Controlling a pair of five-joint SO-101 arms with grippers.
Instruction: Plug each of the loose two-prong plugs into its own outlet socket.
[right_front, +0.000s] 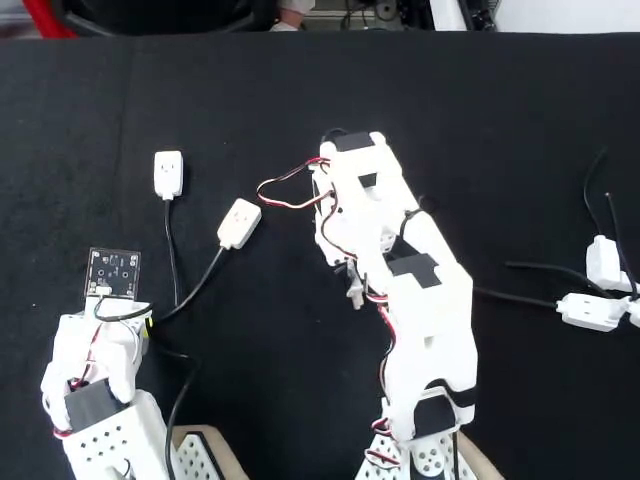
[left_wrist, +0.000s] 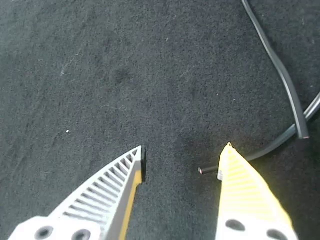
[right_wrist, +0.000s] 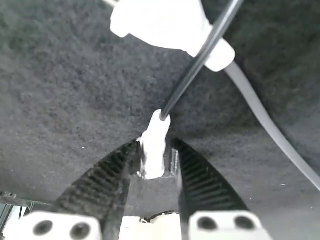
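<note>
Black cloth (right_front: 500, 120) covers the whole table, and a thin strip of room along the top edge of the high view shows a red shape (right_front: 40, 15) and some gear. At the middle of that frame the right arm (right_front: 430, 300) is folded over on itself. Its right gripper (right_wrist: 156, 147) is nipped tight on a small white plug (right_wrist: 152, 137), with 1 finger on each side. The plug's long axis runs in line with the fingers. Its black cord (right_wrist: 200, 55) leaves the far end and crosses in front of a white block (right_wrist: 160, 22), likely another plug, which lies just ahead of the fingertips on a grey cord (right_wrist: 275, 126). The prongs are hidden. Since the cord exits away from the palm, they probably point back into the gripper, so the plug may need turning before it can meet a socket. The right arm is plainly the nearer one. At the lower left the left arm (right_front: 100, 370) sits low, and its left gripper (left_wrist: 182, 160) is part open and holds nothing above bare cloth, with a black cable (left_wrist: 285, 85) just beside it. 2 more white pieces, an upright piece (right_front: 168, 173) and a slanted piece (right_front: 238, 222), lie at the upper left.
</note>
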